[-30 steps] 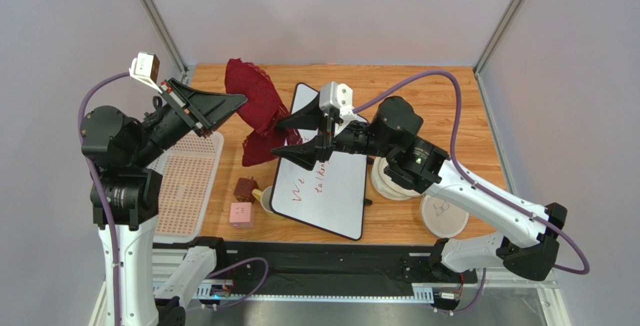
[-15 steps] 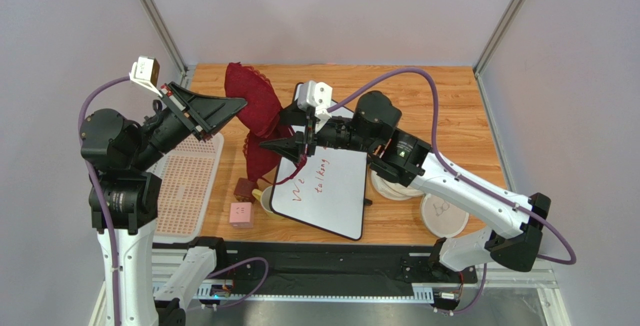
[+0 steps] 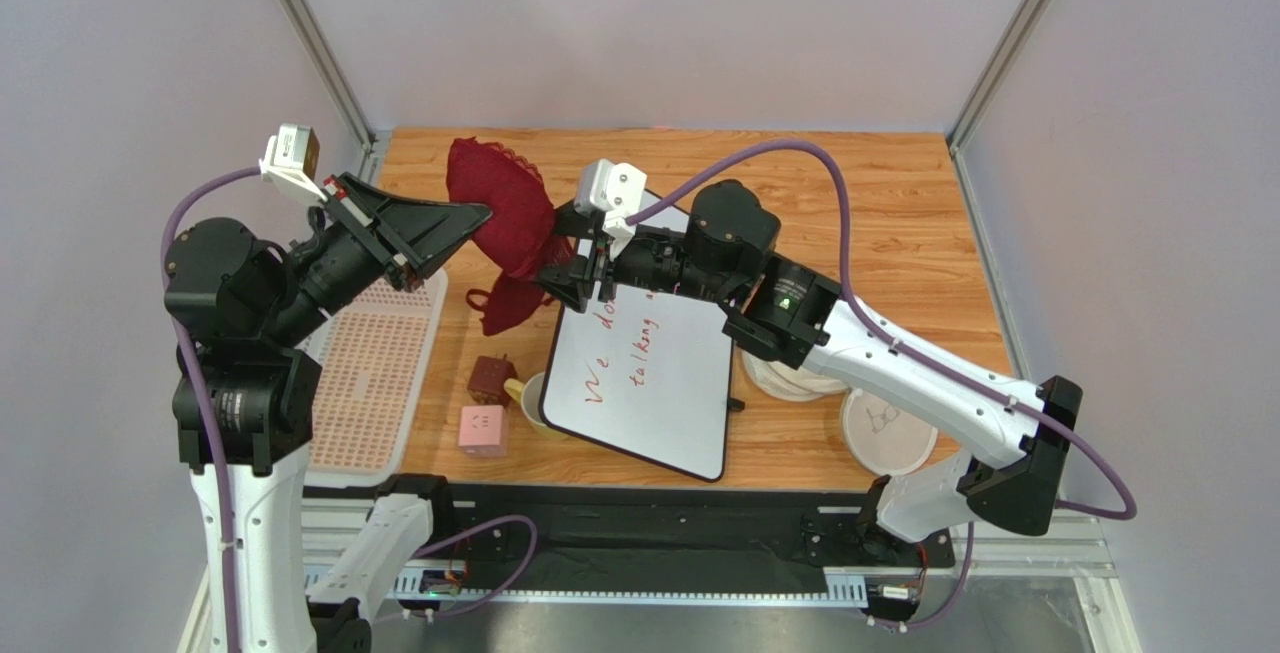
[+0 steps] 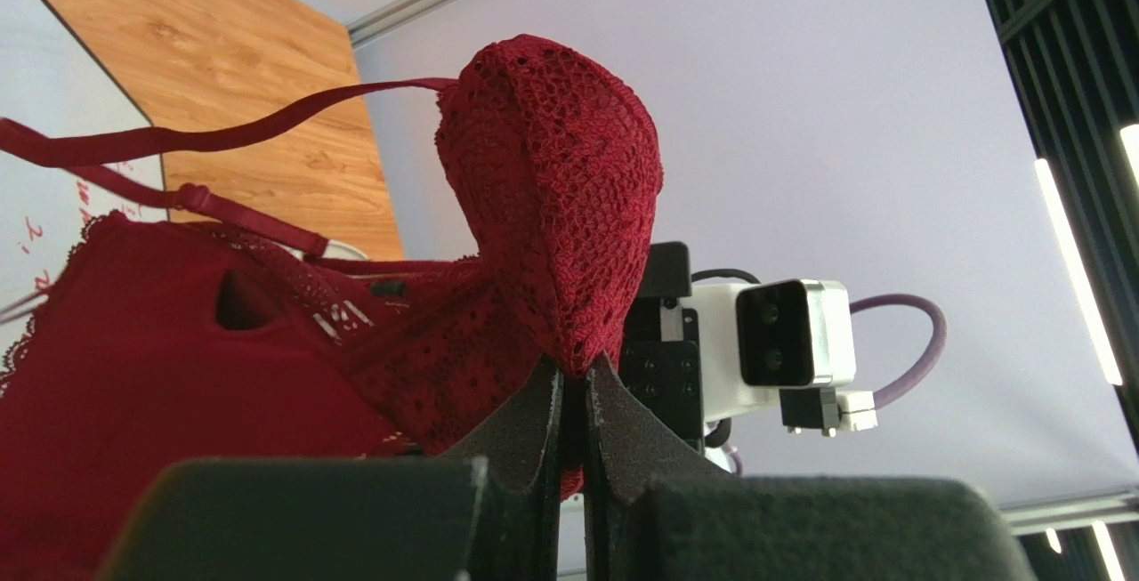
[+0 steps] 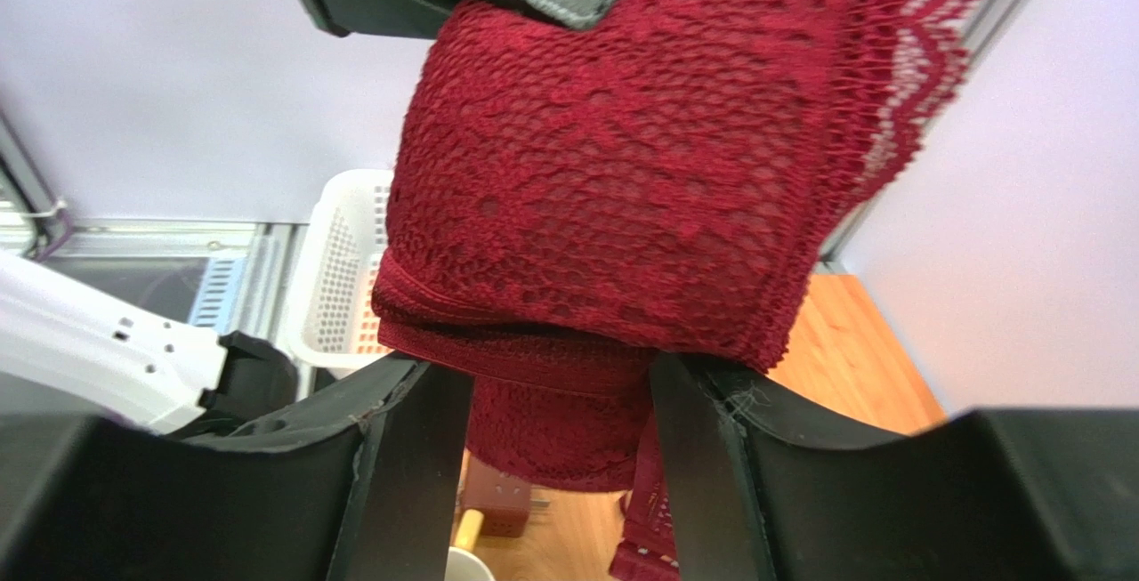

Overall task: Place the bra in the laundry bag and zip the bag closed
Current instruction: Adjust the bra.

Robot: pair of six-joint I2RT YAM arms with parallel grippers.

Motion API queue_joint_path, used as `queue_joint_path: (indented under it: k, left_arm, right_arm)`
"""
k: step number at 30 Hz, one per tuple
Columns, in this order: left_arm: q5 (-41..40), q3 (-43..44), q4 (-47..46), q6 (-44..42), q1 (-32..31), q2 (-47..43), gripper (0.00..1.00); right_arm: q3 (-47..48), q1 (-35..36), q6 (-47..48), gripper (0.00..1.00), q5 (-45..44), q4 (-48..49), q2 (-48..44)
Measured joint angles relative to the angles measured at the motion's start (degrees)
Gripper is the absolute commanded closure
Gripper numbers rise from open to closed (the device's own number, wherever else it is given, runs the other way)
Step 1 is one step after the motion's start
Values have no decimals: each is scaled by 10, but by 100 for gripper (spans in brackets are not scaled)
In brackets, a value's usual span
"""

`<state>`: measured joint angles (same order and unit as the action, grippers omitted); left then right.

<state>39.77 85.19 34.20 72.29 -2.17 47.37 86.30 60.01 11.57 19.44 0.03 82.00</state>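
your right arm has swung left over the bench (image 3: pixel 902 203). its jaws now stand part open astride the lower folds of the bra (image 3: pixel 508 218), apparently not clamped yet. the left jaws pinch a cup edge tight, holding it aloft. the laundry bag (image 3: pixel 781 371) sits well apart, so a two-armed carry looks likely.

Your left claw (image 4: pixel 575 388) pinches one cup of the bra (image 3: pixel 508 203). The rest hangs below it, between your right claw's (image 5: pixel 562 381) fingers. The whiteboard (image 3: pixel 661 383) lies beneath that claw. To its left sit a block (image 3: pixel 490 377) and a small box (image 3: pixel 483 428), then the basket (image 3: pixel 368 383).
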Motion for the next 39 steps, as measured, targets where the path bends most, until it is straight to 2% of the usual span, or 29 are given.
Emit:
queue_joint_path:
  k: [8, 16, 21, 22, 24, 25, 26, 29, 31, 35, 39]
  left_arm:
    - [-11, 6, 14, -5, 0, -2, 93]
    - [-15, 19, 20, -5, 0, -3, 93]
    - [-16, 22, 21, -5, 0, -3, 93]
    - [-16, 22, 21, -5, 0, -3, 92]
    - [-16, 22, 22, -5, 0, -3, 87]
    - [-17, 22, 24, -6, 0, -3, 83]
    - [-18, 22, 26, -8, 0, -3, 70]
    - [-32, 28, 42, -34, 0, -3, 45]
    - [-61, 53, 75, -75, 0, 4, 42]
    - [-128, 159, 156, -184, 0, 40, 36]
    - [-150, 217, 205, -302, 0, 66, 32]
  right_arm:
    - [0, 3, 13, 42, -17, 0, -16]
    - [-17, 5, -20, 41, 17, 34, -10]
    - [-28, 8, -63, 51, 45, 71, 8]
    - [-28, 8, -73, 66, 50, 78, 12]
    - [-28, 8, -85, 84, 57, 87, 20]
    - [-28, 9, -90, 98, 61, 90, 23]
    - [-28, 9, -94, 100, 63, 90, 24]
    - [-28, 9, -118, 100, 76, 89, 25]
    - [-28, 9, -137, 100, 92, 89, 24]
    - [-30, 7, -196, 100, 141, 85, 12]
    - [-31, -4, -287, 100, 229, 81, -8]
